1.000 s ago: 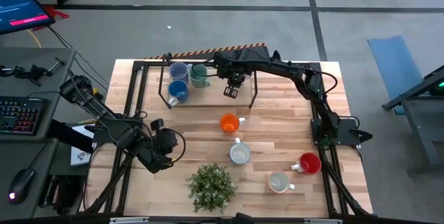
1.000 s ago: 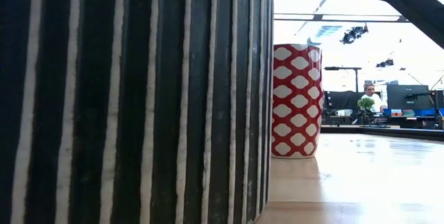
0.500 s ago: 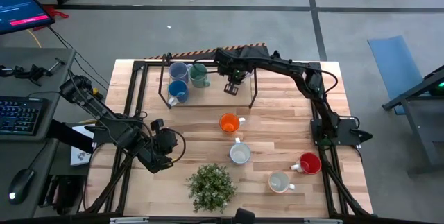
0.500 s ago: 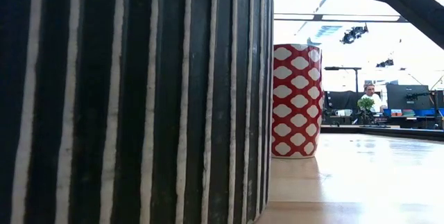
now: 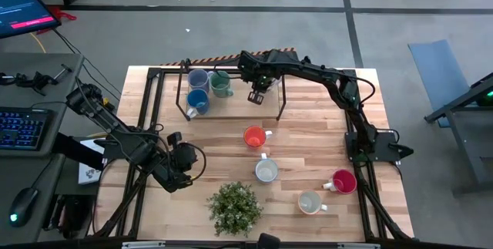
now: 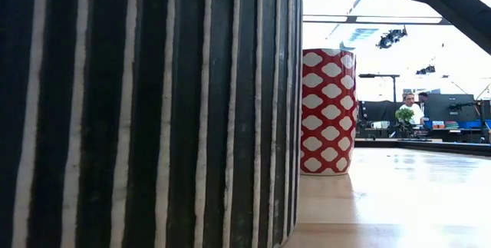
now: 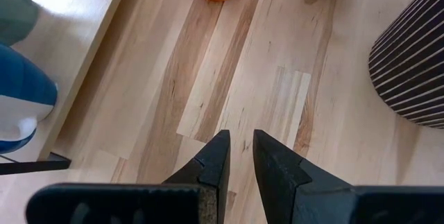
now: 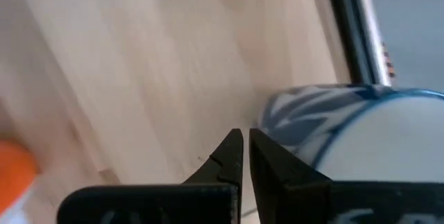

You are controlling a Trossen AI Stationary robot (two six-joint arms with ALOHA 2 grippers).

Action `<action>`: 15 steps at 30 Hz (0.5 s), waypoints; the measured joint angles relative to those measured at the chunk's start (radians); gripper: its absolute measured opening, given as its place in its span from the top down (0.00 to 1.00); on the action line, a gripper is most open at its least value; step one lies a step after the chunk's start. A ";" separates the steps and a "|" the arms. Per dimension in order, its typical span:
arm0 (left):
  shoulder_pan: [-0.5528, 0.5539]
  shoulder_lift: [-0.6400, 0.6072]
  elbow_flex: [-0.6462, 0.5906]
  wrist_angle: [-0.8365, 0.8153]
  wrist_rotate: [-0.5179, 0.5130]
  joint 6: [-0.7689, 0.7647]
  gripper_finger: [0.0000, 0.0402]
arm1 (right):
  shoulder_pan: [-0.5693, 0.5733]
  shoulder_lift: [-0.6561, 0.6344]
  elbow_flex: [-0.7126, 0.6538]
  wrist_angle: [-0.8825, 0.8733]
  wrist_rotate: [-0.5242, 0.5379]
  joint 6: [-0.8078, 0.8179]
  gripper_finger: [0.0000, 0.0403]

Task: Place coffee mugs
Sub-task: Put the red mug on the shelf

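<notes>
My right gripper (image 5: 256,95) hangs over the right part of the black-framed wooden shelf (image 5: 231,109) at the table's far side, fingers shut. A white mug with blue pattern (image 8: 361,134) stands right beside one finger. The grey-blue mug (image 5: 199,78), green mug (image 5: 222,85) and blue mug (image 5: 198,101) stand on the shelf's left part. The orange mug (image 5: 254,136), white mug (image 5: 266,171), red patterned mug (image 5: 343,180) and cream mug (image 5: 310,202) stand on the table. My left gripper (image 5: 185,164) waits at the near left, slightly open and empty. My right gripper's fingers (image 8: 277,175) are together with nothing between them. The white and blue mug's wall (image 8: 298,116) lies close against the outer side of one finger; I cannot tell whether they touch.
A leafy plant (image 5: 234,206) in a black-and-white striped pot (image 6: 146,110) stands at the near middle and fills much of the low view. The shelf's black posts (image 5: 280,99) stand beside my right gripper. Bare table lies between the shelf and the orange mug.
My right gripper has moved a little toward the table's far edge over the shelf. The mugs on the table have stayed where they were.
</notes>
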 joint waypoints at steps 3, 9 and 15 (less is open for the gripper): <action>0.000 0.000 0.000 0.000 0.000 0.000 0.86 | 0.020 -0.001 0.000 -0.002 -0.074 0.000 0.99; 0.000 0.000 0.000 0.000 0.000 0.001 0.86 | 0.106 -0.057 0.000 -0.083 -0.122 -0.018 0.99; 0.000 0.000 0.000 -0.001 0.000 0.020 0.86 | 0.204 -0.195 0.001 -0.209 -0.161 -0.026 0.99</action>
